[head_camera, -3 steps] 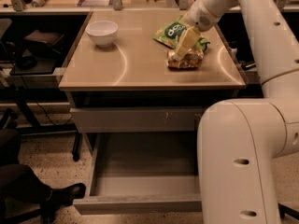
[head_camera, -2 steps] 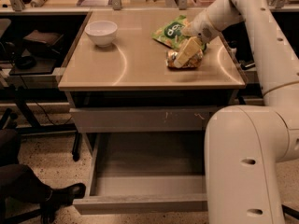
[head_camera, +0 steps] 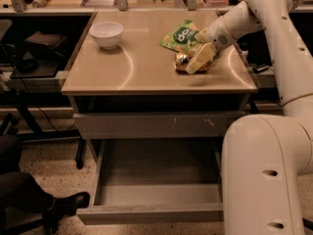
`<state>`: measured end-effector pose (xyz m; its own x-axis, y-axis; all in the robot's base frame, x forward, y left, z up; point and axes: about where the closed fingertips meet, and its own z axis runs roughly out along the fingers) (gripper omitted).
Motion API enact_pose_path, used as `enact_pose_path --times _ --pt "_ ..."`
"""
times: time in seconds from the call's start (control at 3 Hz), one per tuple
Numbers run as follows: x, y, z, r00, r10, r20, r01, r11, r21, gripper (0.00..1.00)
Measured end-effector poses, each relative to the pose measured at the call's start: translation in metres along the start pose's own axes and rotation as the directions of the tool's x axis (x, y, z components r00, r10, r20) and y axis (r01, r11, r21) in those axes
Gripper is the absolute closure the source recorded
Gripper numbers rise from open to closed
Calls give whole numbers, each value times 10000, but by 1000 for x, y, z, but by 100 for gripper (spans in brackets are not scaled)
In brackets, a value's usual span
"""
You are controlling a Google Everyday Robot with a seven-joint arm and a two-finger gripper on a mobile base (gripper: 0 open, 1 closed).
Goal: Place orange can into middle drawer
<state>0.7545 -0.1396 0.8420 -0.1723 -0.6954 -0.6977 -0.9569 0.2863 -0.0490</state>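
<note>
As the robot set about stowing it, the small, dented, shiny orange-and-silver metal can (head_camera: 181, 61) lay on the tan, smooth-topped table (head_camera: 137, 72), near that table's right-hand edge as the camera saw it. The pale gripper (head_camera: 199, 60) of the white robot arm was pressed in over the can from the side; the claw was still wide open. A crumpled green snack bag (head_camera: 178, 35) sat just behind the can on the table, and a round white bowl (head_camera: 106, 33) stood well apart toward the table's far left corner. Below the table top, the wide, deep grey middle drawer (head_camera: 156, 199) stood pulled out. The can looked light, thin-walled and slick, apt to roll or crumple further; a firm but gentle hold across its curved sides at mid-height seemed wisest. Against the view 0.7 seconds before, the wrist had dropped lower and the gripper lay flatter toward the table, while can, bag and bowl had scarcely shifted
</note>
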Motion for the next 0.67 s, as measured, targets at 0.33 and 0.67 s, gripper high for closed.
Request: enact_pose_path --times 0.33,0.67 --pt "0 0 0 10000 0 0 0 10000 0 19" --pt "0 0 0 10000 0 0 0 10000 0 42"
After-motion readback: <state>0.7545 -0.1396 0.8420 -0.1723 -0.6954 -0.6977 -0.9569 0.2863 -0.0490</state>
